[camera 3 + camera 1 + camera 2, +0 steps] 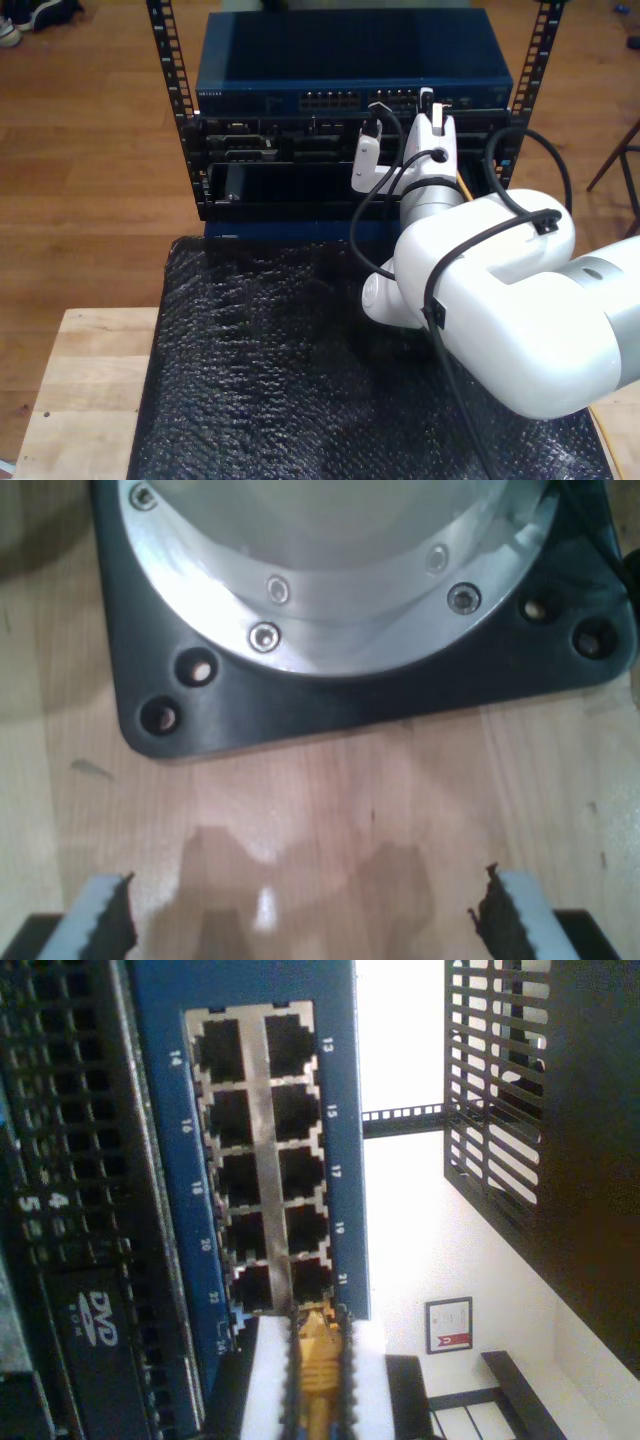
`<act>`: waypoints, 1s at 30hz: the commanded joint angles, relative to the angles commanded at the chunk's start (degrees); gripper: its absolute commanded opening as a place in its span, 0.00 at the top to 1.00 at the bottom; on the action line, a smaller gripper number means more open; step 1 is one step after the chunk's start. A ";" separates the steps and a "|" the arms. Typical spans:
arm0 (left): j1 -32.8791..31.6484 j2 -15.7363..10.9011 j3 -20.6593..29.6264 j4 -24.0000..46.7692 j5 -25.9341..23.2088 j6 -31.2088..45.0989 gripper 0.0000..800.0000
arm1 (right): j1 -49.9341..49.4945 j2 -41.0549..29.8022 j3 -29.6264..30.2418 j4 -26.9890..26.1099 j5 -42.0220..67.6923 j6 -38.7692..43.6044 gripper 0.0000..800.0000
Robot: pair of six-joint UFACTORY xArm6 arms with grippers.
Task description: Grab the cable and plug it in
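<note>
The yellow-orange cable (318, 1370) runs between the white fingers (262, 1390) of my second gripper (315, 1360), which is shut on it. Its tip sits at the mouth of the port row by number 21 on the blue switch (340, 1110); how far in it is I cannot tell. In the exterior view my second gripper (432, 105) is up against the switch's ports (395, 99) in the rack, and a sliver of the cable (462, 187) shows beside the white arm. My first gripper (305, 915) is open over bare wood, nothing between its fingers.
A black base plate (330, 695) with a silver flange lies just ahead of my first gripper on the wooden table (400, 790). Black bubble wrap (270, 370) covers the table before the rack (185, 130). A DVD drive (95, 1310) sits beside the switch.
</note>
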 joint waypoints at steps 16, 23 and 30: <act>0.00 0.00 0.00 0.00 0.00 0.00 0.00 | -0.35 -9.41 9.49 -0.44 4.75 0.18 0.37; 0.00 0.00 0.00 0.00 0.00 0.00 0.00 | -0.18 -18.90 19.60 -0.53 12.92 0.18 0.23; 0.00 0.00 0.00 0.00 0.00 0.00 0.00 | -0.70 -28.84 29.89 -0.97 23.47 0.09 0.15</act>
